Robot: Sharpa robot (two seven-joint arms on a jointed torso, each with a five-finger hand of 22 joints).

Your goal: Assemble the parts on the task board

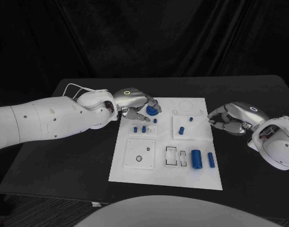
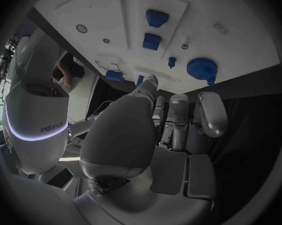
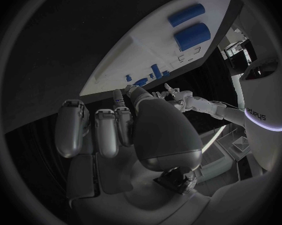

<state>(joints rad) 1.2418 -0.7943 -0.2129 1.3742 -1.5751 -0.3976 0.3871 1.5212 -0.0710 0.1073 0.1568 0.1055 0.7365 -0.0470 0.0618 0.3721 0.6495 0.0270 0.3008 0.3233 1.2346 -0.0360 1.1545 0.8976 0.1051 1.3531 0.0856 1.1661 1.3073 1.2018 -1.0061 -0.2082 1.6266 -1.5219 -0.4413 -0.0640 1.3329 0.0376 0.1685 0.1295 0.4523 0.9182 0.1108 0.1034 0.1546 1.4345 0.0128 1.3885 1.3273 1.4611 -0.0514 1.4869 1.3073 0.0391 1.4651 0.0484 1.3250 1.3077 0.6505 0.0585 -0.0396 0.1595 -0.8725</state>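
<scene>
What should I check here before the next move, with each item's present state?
1. Left robot hand over the board's far corner: ok.
2. Left hand's hold on the blue knob: not yet; the hand is above it, part open.
3. Right robot hand clear of the board: ok, it is beside the right edge, fingers curled, holding nothing.
4. Two cylinders lying loose at the near end: ok.
5. Small pegs standing mid-board: ok.
</scene>
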